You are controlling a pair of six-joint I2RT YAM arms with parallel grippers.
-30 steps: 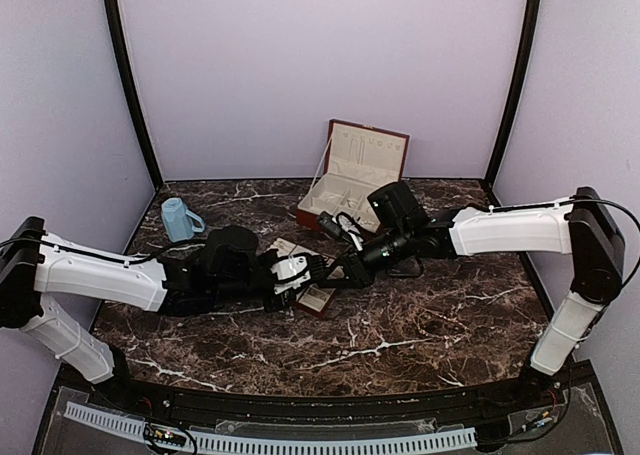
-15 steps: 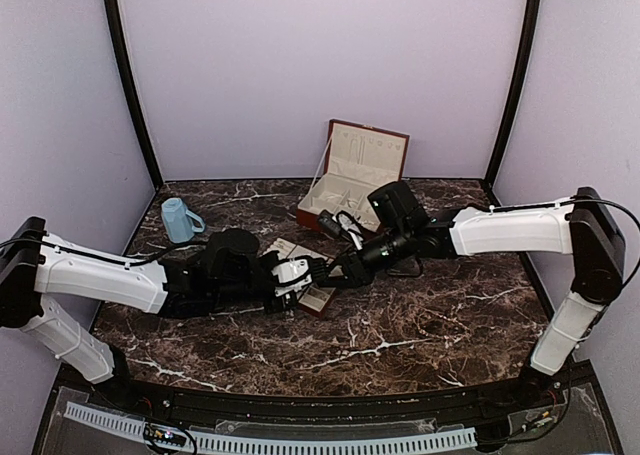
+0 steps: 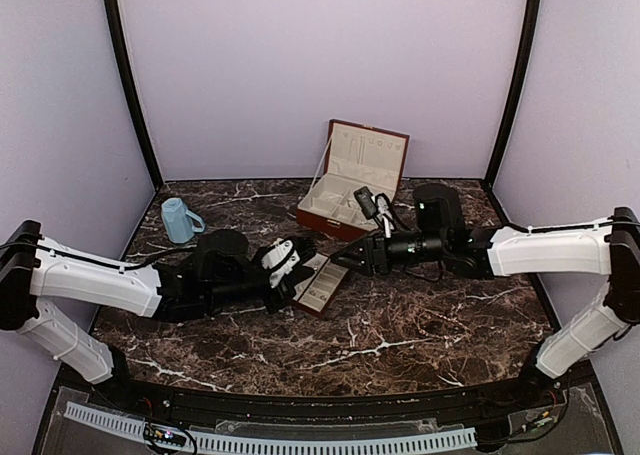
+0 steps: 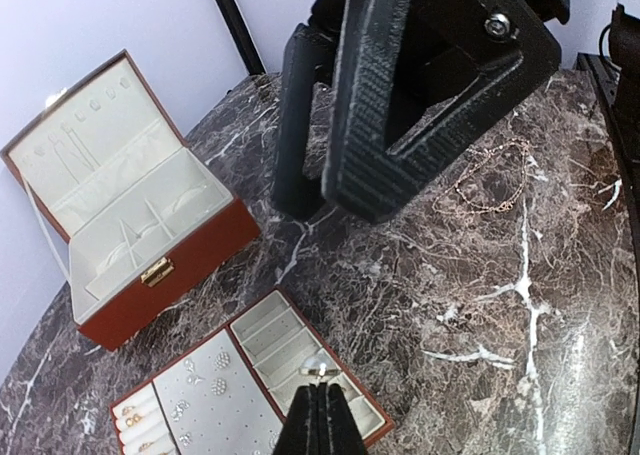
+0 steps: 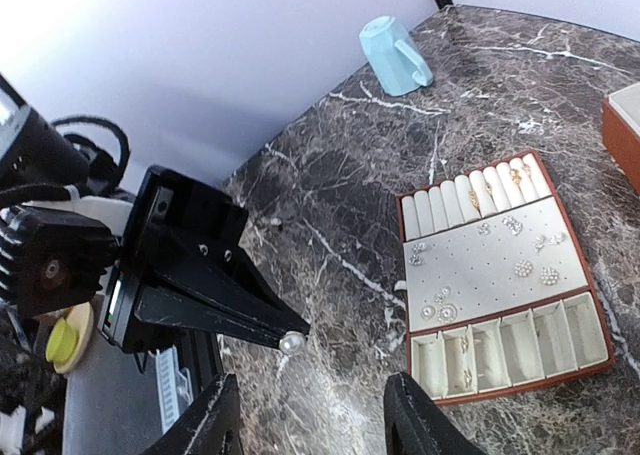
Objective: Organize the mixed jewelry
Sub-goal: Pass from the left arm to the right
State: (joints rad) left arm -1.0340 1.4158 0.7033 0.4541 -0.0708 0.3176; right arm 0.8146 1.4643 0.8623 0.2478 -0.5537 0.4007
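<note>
My left gripper (image 4: 322, 400) is shut on a small pearl ring (image 4: 320, 371), which hangs well above the flat tray (image 4: 262, 331). The right wrist view shows the same pearl (image 5: 291, 343) at the tips of the left gripper. My right gripper (image 5: 315, 420) is open and empty, a short way right of the ring, facing it. From above, the left gripper (image 3: 298, 250) and right gripper (image 3: 345, 263) stand apart over the tray (image 3: 318, 287). More of the mixed jewelry, sparkly studs (image 5: 440, 300) and rings (image 5: 475, 197), sits in the tray. A thin gold chain (image 4: 490, 180) lies on the marble.
The red-brown hinged box (image 3: 352, 180) stands open at the back centre, also in the left wrist view (image 4: 130, 225). A blue cup (image 3: 180, 218) sits at the back left, also in the right wrist view (image 5: 395, 55). Dark marble table all around.
The two grippers met over the tray; the right one opened, let go of the ring and drew back to the right. The left one stays shut on the ring.
</note>
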